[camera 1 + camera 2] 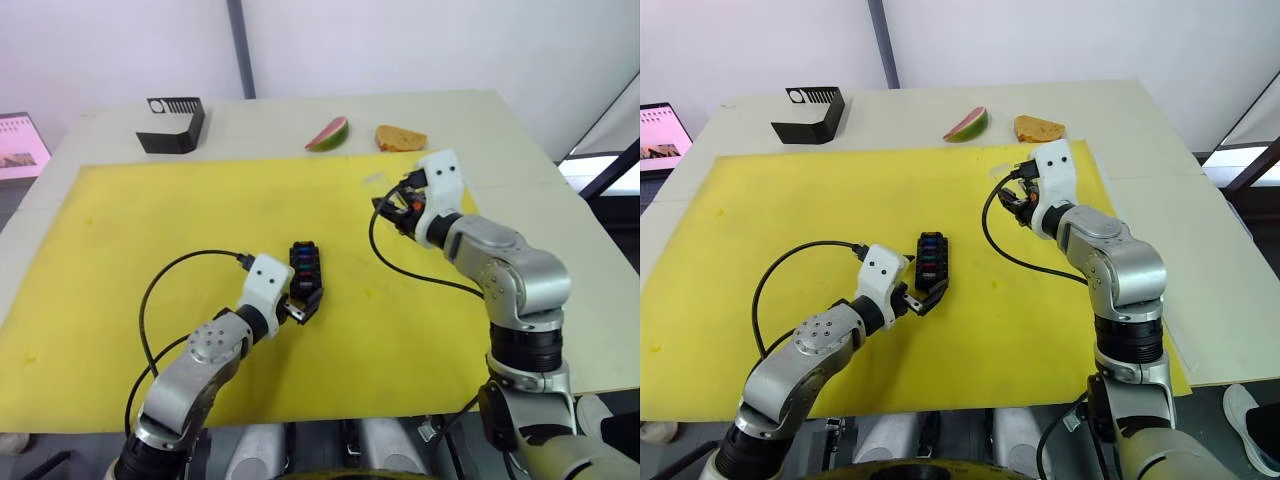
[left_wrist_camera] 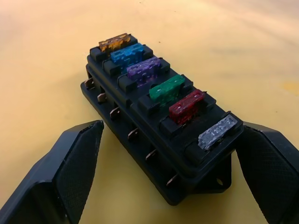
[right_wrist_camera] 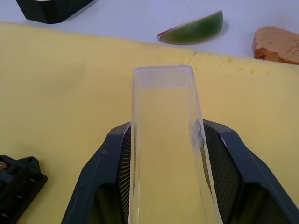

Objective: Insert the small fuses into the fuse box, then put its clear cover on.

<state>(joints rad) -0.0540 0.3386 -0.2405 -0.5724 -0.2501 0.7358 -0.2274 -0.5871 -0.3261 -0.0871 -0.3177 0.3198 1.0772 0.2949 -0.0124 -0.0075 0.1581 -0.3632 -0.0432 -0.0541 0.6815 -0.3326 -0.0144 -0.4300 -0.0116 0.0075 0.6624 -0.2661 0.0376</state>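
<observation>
Left wrist view shows the fuse box (image 2: 161, 126) lying on the yellow mat (image 2: 42, 70), with six small fuses (image 2: 167, 88) sitting in its slots. The left tool (image 2: 173, 172) is spread wide, one finger on each side of the box. The right tool (image 3: 166, 158) pinches the clear cover (image 3: 163, 116) above the mat.
</observation>
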